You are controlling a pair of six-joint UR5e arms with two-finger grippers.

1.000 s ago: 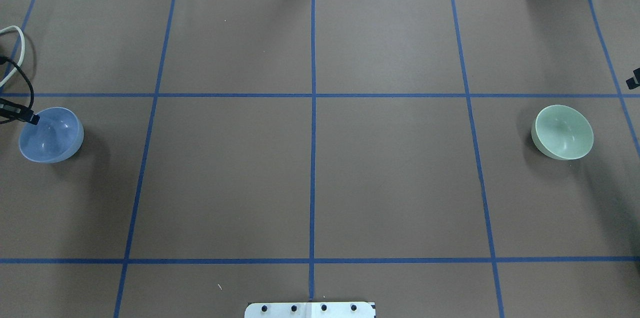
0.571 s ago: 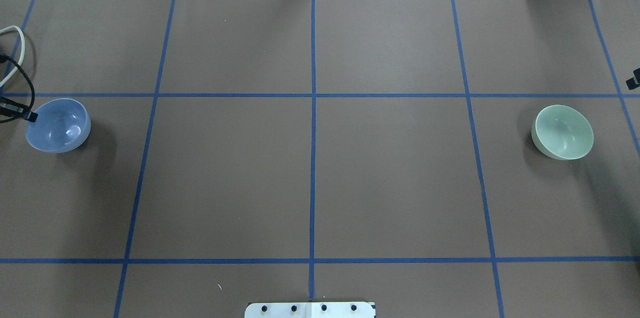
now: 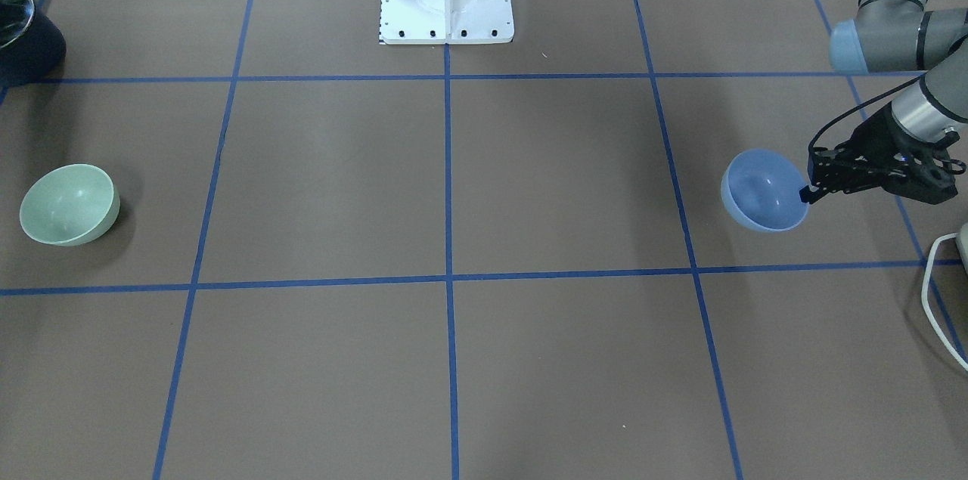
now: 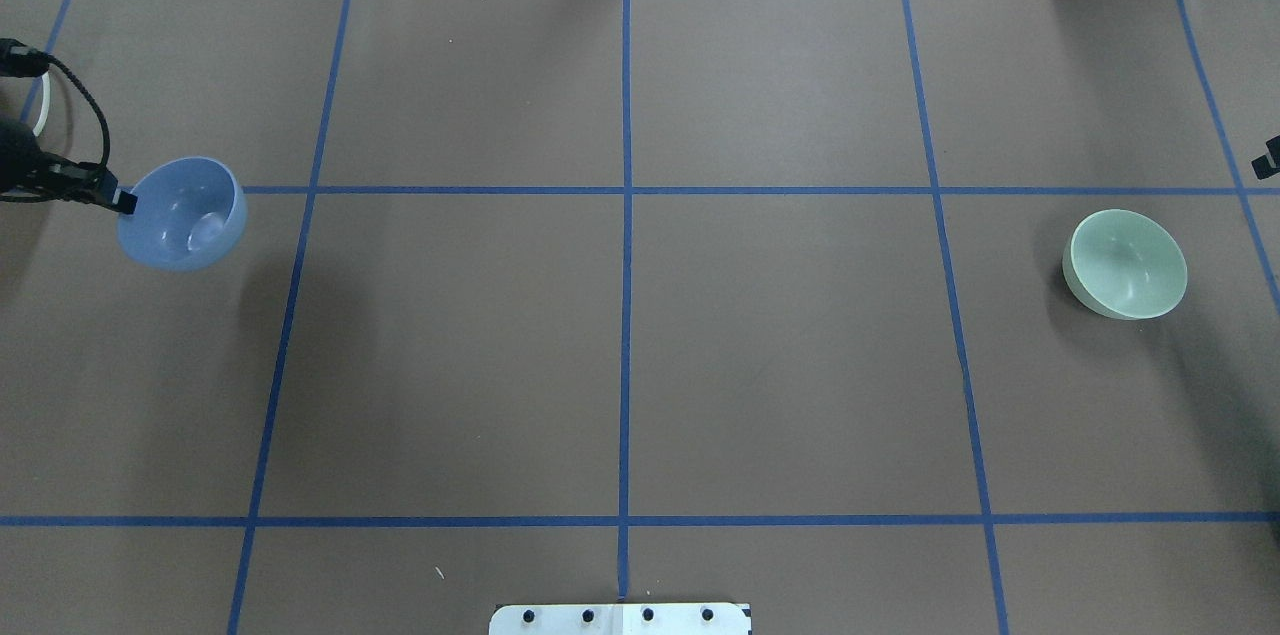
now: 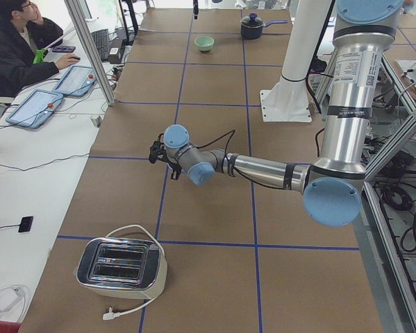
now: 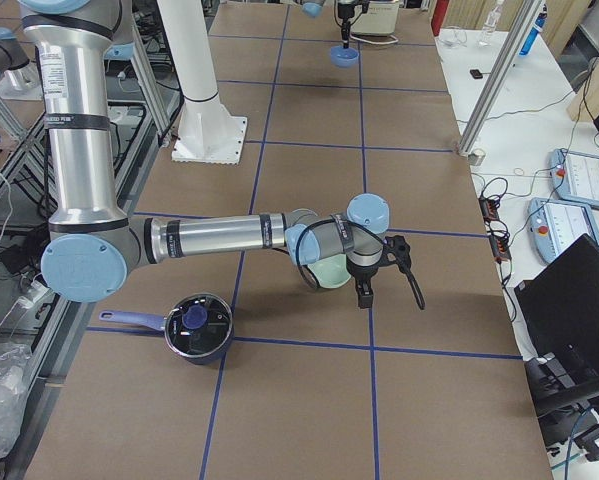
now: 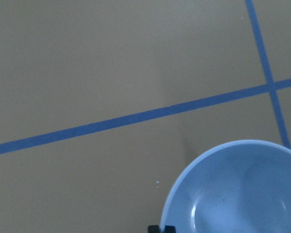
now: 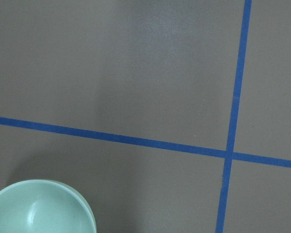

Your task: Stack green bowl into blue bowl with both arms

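Lifting the blue bowl toward the middle

Gripped by its rim, the blue bowl (image 4: pixel 183 213) hangs tilted off the table, pinched at its outer edge by the left gripper (image 3: pixel 811 193). A second ago it lay lower in the overhead view and nearer the left edge; it has since risen and travelled inward, now overlapping the horizontal tape line, with its shadow cast apart from it on the paper. That suggests the carry to a meeting spot is under way.

The green bowl (image 4: pixel 1128 263) has not moved: it sits on the table at the far right, well apart from the blue one. The right gripper (image 6: pixel 364 291) hangs just beside it in the right side view; its jaws are spread wide. Its pickup looks not yet begun, so stacking remains some way off.
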